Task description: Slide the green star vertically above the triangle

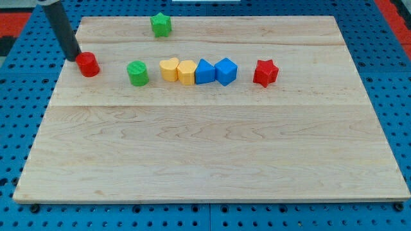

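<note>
My tip [75, 58] touches the red cylinder [88, 65] near the tabletop [205, 160] left edge; the green star [160, 24] sits near the top edge.

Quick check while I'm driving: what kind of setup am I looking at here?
Probably a lab tabletop rig for block pushing. A pale wooden board lies on a blue perforated base, small coloured blocks such as the green star are scattered on it, and my tip sits just left of the red cylinder.
</note>
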Robot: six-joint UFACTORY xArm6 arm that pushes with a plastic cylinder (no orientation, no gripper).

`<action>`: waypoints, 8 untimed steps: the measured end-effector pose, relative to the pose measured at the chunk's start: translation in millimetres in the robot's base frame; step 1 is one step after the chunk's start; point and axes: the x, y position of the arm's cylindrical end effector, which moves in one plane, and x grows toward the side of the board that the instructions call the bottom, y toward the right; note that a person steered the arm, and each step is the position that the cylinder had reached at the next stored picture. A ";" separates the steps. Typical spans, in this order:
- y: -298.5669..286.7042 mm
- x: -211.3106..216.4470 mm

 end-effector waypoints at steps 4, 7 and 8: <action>33.8 -76.2; 65.5 -131.7; 127.7 -133.5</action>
